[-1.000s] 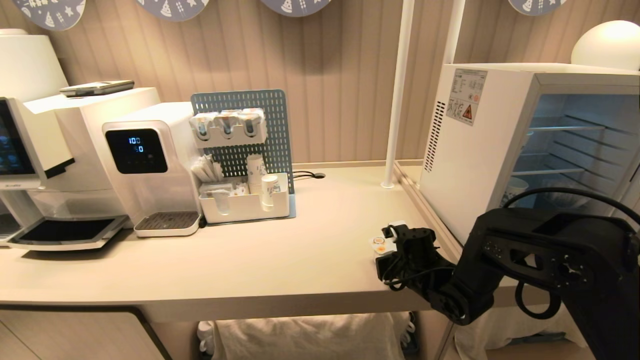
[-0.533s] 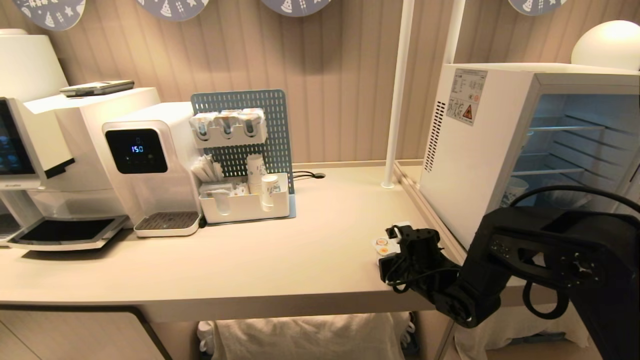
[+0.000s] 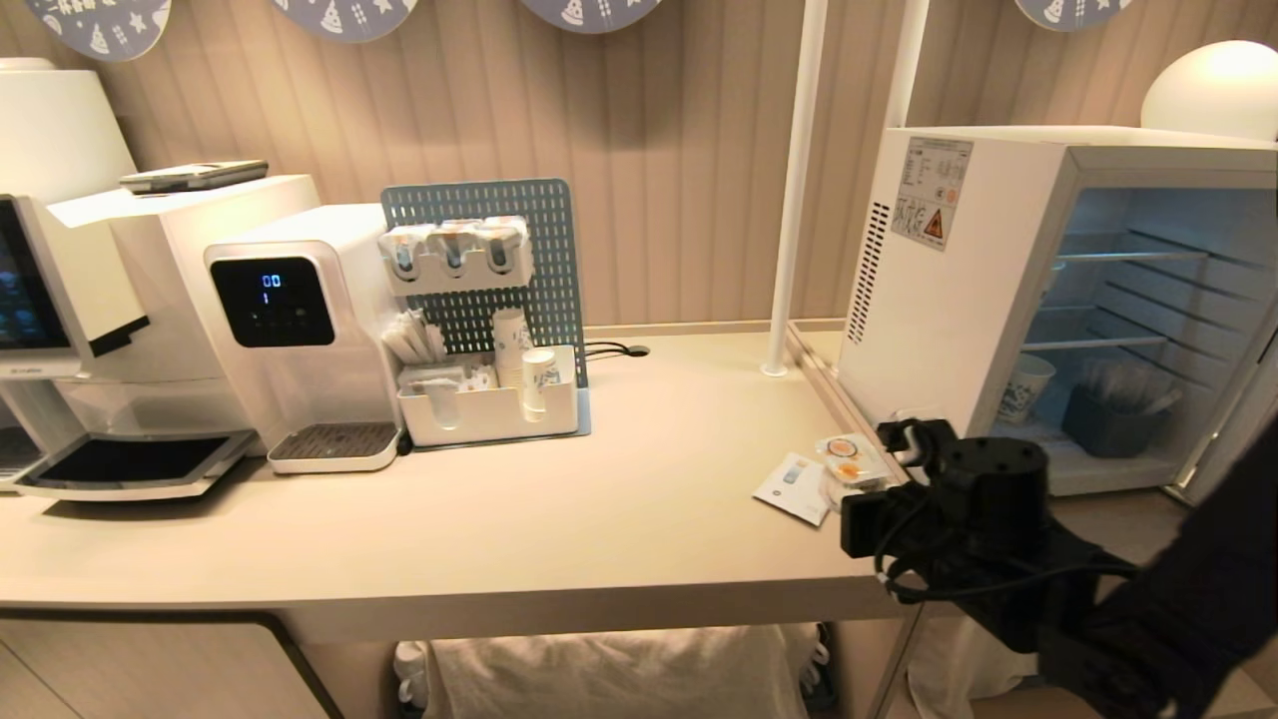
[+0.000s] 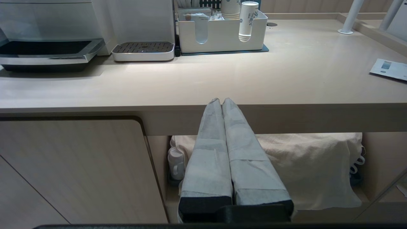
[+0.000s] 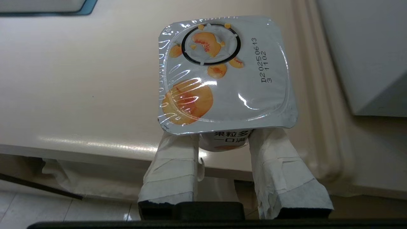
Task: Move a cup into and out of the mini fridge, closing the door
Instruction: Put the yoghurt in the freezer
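Your right gripper (image 5: 222, 140) clamps the cup (image 5: 222, 76) just under its foil lid, above the counter (image 3: 599, 499) edge beside the mini fridge (image 3: 998, 280). A paper cup (image 3: 1023, 389) and dark bin (image 3: 1108, 419) sit inside. Your left gripper (image 4: 221, 101) rests pressed together in front of the counter, higher than its top.

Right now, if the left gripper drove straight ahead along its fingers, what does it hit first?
Most likely the white organizer box at the back of the counter. The left gripper, shut and parked in front of the countertop, above its height, has its fingertips pointing towards that box in the left wrist view. Depth is unclear, so how far off the box lies cannot be told.
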Controlling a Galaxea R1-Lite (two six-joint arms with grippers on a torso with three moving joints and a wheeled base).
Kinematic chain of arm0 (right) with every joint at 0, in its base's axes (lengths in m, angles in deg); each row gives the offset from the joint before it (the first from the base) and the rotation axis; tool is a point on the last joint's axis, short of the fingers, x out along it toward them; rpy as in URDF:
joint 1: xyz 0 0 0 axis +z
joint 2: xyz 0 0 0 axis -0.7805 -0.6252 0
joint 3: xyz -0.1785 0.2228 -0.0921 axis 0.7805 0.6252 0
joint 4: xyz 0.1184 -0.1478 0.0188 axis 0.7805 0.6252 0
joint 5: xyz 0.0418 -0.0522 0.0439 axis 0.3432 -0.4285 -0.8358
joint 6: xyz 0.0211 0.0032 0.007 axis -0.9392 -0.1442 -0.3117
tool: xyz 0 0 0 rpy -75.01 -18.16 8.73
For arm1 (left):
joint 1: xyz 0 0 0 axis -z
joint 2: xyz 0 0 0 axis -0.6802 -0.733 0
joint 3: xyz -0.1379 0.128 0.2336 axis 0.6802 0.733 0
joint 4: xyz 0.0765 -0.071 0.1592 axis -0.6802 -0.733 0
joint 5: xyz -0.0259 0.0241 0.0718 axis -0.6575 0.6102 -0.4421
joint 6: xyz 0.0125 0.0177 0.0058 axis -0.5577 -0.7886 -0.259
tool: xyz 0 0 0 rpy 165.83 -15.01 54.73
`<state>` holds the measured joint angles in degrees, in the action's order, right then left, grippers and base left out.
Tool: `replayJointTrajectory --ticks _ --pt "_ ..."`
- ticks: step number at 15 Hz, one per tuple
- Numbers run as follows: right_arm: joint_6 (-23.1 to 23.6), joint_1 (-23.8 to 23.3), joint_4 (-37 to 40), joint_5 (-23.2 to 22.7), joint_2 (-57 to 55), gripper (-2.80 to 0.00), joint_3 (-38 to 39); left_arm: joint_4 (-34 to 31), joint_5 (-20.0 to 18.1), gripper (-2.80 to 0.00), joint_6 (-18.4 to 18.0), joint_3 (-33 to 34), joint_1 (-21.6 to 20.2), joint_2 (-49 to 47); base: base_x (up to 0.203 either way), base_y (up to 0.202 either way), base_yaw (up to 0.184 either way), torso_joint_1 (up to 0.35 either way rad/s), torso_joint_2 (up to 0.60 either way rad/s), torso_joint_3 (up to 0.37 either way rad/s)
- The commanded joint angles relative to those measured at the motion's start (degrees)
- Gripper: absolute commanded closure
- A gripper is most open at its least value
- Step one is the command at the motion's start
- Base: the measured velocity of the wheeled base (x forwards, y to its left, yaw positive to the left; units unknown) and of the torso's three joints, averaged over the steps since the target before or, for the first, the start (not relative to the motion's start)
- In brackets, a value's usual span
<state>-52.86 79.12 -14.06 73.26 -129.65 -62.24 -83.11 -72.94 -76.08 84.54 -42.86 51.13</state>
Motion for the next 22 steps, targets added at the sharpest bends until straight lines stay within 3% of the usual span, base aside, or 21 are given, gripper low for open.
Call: replayJointTrajectory --ticks 1,5,8,11,13,15,17,20,22 --pt "0.70 1.57 0.59 6.62 19.10 0.00 6.71 0.00 0.07 0.00 0.38 0.09 0.00 0.02 0.000 0.000 0.000 0.000 0.00 0.000" --pt "5.10 1.87 8.01 27.69 47.76 0.00 12.47 0.00 0.25 0.00 0.55 0.09 0.00 0.02 0.000 0.000 0.000 0.000 0.00 0.000" --pt "8.05 -4.32 23.33 35.35 70.15 0.00 12.19 0.00 0.25 0.00 0.55 0.09 0.00 0.02 0.000 0.000 0.000 0.000 0.00 0.000" --pt "9.16 -13.91 38.73 38.29 90.12 0.00 12.50 -0.03 0.25 0.00 0.55 0.09 0.00 0.02 0.000 0.000 0.000 0.000 0.00 0.000" --pt "9.56 -18.38 40.47 39.46 95.69 0.00 17.73 -0.03 0.25 0.00 0.55 0.09 0.00 0.02 0.000 0.000 0.000 0.000 0.00 0.000" --pt "11.39 -20.73 41.13 39.65 95.59 0.00 21.71 0.00 0.25 0.00 0.38 0.09 0.00 0.02 0.000 0.000 0.000 0.000 0.00 0.000" --pt "12.09 -22.47 43.14 39.89 95.36 0.00 17.60 0.00 0.25 0.00 0.38 0.09 0.00 0.02 0.000 0.000 0.000 0.000 0.00 0.000" --pt "12.17 -23.61 43.54 40.01 94.98 0.00 20.68 0.01 0.25 0.00 0.03 0.09 0.00 0.02 0.000 0.000 0.000 0.000 0.00 0.000" --pt "12.30 -26.31 46.53 39.31 95.74 0.00 17.73 0.00 0.25 0.00 0.11 0.09 0.00 0.02 0.000 0.000 0.000 0.000 0.00 0.000"
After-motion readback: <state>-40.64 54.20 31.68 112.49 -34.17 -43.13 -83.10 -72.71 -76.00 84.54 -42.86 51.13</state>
